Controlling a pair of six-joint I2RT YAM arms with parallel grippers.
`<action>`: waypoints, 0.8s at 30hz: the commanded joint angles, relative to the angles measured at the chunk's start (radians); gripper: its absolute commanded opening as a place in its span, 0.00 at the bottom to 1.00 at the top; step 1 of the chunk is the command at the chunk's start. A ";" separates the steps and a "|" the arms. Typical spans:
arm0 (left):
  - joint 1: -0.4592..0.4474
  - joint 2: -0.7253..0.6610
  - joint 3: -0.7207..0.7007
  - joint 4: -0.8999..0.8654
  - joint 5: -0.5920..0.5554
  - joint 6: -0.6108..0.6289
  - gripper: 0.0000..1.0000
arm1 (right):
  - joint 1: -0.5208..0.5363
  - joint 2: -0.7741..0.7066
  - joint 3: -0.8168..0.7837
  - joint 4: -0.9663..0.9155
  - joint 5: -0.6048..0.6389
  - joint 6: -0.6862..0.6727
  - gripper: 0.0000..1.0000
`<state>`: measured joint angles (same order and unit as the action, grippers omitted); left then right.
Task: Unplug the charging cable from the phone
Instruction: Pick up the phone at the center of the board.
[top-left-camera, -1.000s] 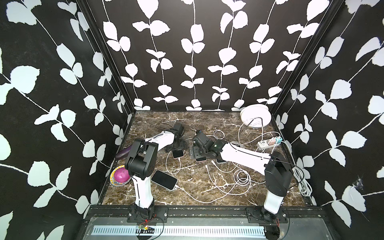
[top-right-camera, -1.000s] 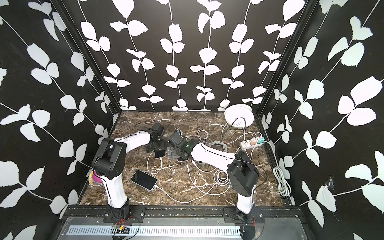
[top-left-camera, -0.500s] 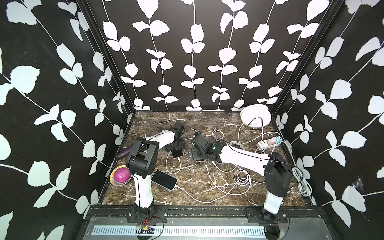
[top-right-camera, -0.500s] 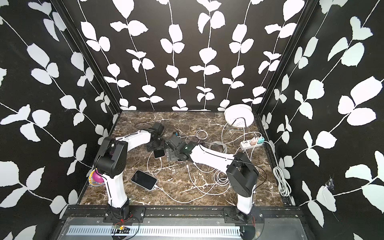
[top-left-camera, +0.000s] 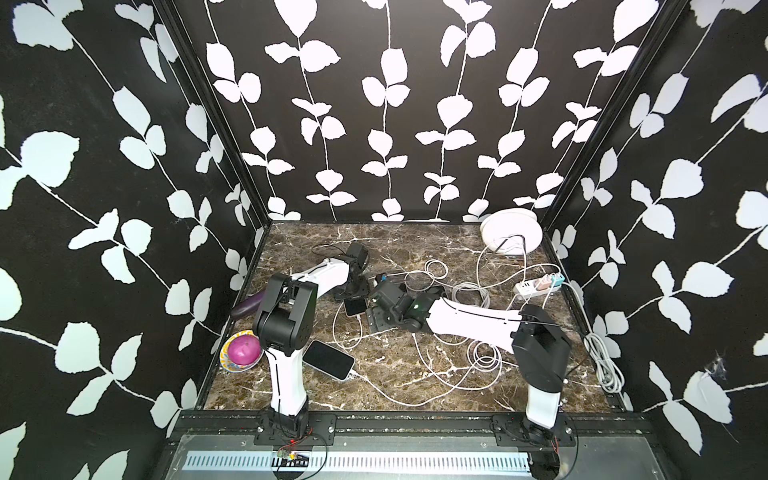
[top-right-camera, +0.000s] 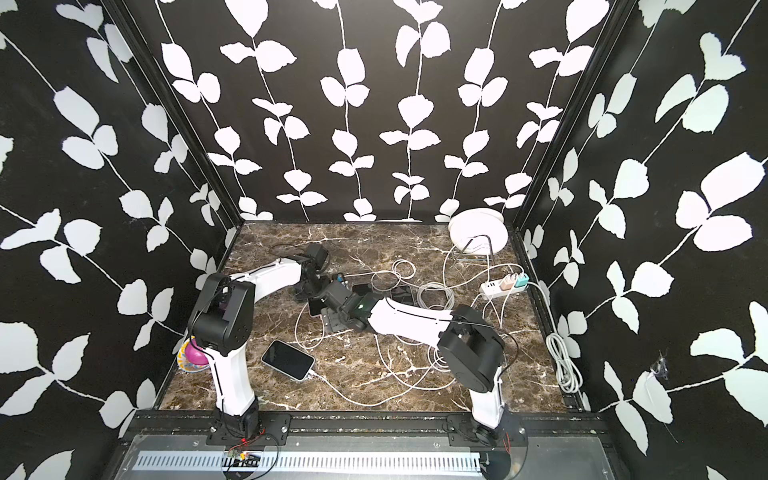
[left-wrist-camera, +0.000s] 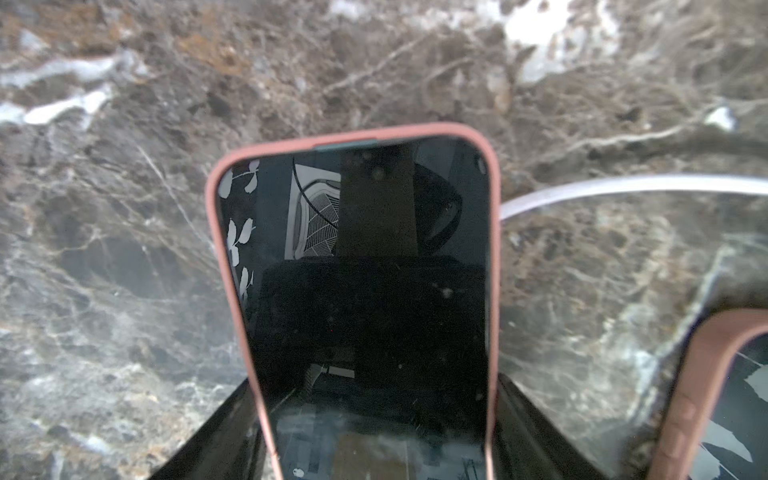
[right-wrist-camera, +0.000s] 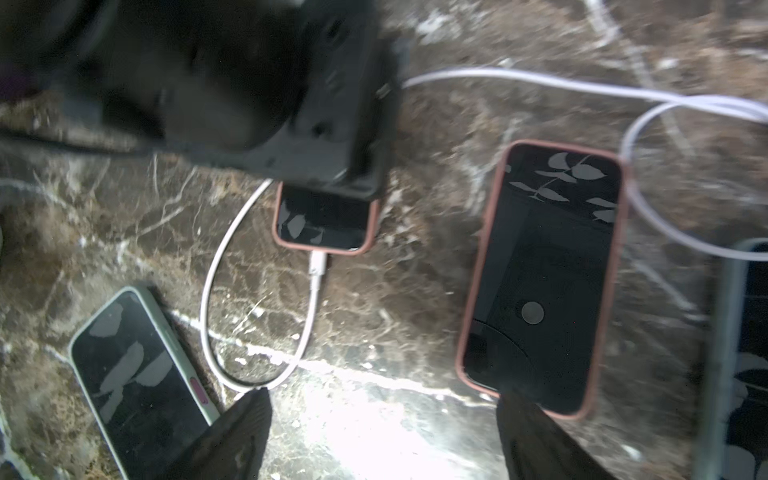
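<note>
One small patterned dish (top-left-camera: 237, 366) is sitting at the left edge of the brown marble tabletop (top-left-camera: 395, 237), holding a single magenta ball (top-left-camera: 243, 350). A dark purple oblong thing (top-left-camera: 249, 305) is lying outside the dish, just beyond it. A white round plate (top-left-camera: 498, 226) is resting in the back right corner, with a thin black wire arching over it. The phone (right-wrist-camera: 326, 220) is lying flat and screen up, left of the tabletop's middle, directly under the left arm's wrist and just beside the right arm's. It is wearing a pink case, and its dark glass is mirroring the white leaves of the walls. The charging cable (right-wrist-camera: 318, 266) is sitting plugged into the phone's short edge by a white plug, its white cord curling away in a loop across the marble. The left fingers (left-wrist-camera: 224, 432) are pressing against both long sides of the pink case, gripping the phone. The right fingers (right-wrist-camera: 245, 432) are spreading wide with nothing between them, hovering over bare marble near the cord's loop. A second pink-cased phone (right-wrist-camera: 540, 274) is lying just beside the first, and a pale green-cased phone (right-wrist-camera: 137, 374) is lying nearer the front.
</note>
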<state>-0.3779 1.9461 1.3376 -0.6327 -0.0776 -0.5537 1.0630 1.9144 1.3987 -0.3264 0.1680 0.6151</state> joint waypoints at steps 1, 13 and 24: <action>0.000 -0.105 0.038 -0.032 0.021 -0.014 0.18 | 0.040 0.048 0.026 0.075 0.034 -0.027 0.84; 0.002 -0.203 0.041 -0.074 0.040 -0.022 0.00 | 0.038 0.136 0.078 0.151 0.047 0.077 0.73; 0.002 -0.225 0.044 -0.082 0.041 -0.020 0.00 | 0.022 0.166 0.085 0.162 0.011 0.106 0.27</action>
<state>-0.3779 1.7889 1.3487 -0.6930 -0.0414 -0.5774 1.0924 2.0636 1.4590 -0.1806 0.1764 0.7059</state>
